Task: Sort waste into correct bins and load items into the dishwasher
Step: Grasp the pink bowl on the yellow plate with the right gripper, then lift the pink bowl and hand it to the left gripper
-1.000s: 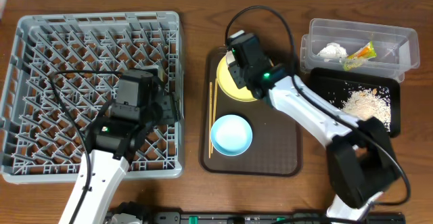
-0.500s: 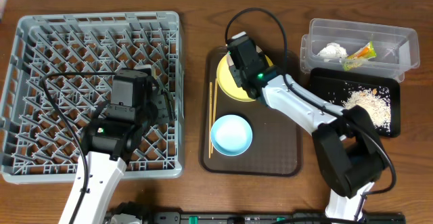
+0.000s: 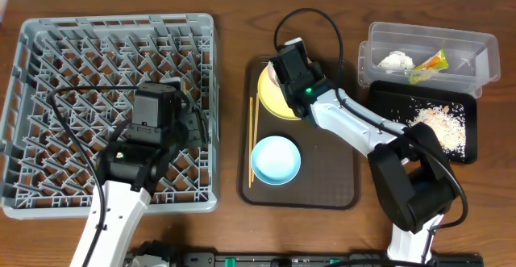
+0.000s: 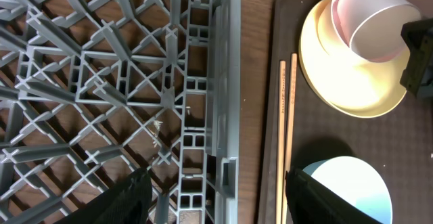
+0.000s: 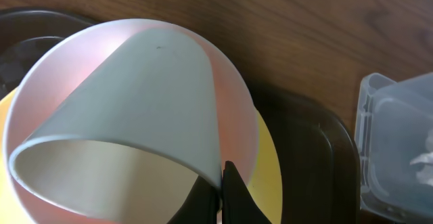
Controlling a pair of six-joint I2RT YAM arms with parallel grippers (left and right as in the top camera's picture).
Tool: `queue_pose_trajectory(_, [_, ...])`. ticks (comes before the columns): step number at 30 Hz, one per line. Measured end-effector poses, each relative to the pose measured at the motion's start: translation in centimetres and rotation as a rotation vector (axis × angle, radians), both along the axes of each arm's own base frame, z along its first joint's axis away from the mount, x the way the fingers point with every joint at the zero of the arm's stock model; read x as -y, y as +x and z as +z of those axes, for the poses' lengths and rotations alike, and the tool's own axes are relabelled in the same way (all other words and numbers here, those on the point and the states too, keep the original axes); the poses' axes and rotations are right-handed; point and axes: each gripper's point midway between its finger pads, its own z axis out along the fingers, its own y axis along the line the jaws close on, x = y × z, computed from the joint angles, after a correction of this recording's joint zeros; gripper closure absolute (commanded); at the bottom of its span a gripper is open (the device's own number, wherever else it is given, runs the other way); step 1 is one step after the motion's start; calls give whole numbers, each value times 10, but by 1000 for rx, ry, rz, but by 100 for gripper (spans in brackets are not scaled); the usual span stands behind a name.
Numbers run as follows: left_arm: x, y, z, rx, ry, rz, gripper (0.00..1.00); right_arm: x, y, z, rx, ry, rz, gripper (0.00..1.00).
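Cup (image 5: 135, 95) lies in pink bowl (image 5: 235, 112) on plate (image 5: 268, 166), rim pinched by right claw (image 5: 220, 183); left claw (image 4: 222, 198) gapes over rack (image 4: 81, 82), nine o'clock of plate.

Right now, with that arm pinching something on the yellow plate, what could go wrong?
The right tool pinches only the thin rim of the small white cup, so the cup might slip or swing when lifted. The cup lies tipped inside the pinkish-white bowl on the round yellow plate; lifting could drag or topple that bowl. The thin wooden chopsticks lie close beside the plate and could get knocked.
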Motion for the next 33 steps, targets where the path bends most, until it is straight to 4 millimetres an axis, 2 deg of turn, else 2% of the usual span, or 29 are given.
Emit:
queue_pose_trajectory(2, [0,0,0,0,0,0,34,1,-1,5,5,9,-10,99])
queue_pose_trajectory(5, [0,0,0,0,0,0,33,4,-3,27,31,35,-21,99])
queue_pose_trajectory(8, [0,0,0,0,1,-1,27,9,-7,65,68,111,-30,99])
queue_pose_trajectory(11, [0,0,0,-1,1,-1,25,22,-13,108,86,259,-34,99])
queue_pose_trajectory(14, [0,0,0,-1,0,0,19,39,-21,133,48,421,-23,99])
queue_pose_trajectory(17, [1,0,0,-1,-2,-6,15,51,-30,138,-47,587,9,99])
queue_pose_trajectory(22, [16,7,10,43,-73,-51,14,55,-52,132,-250,838,86,99])
queue_pose_trajectory(26, [47,25,41,176,-220,-167,14,45,-67,157,-311,1046,263,99])
queue_pose_trajectory(33, [109,35,120,405,-563,-445,14,20,-101,216,-344,1304,650,99])
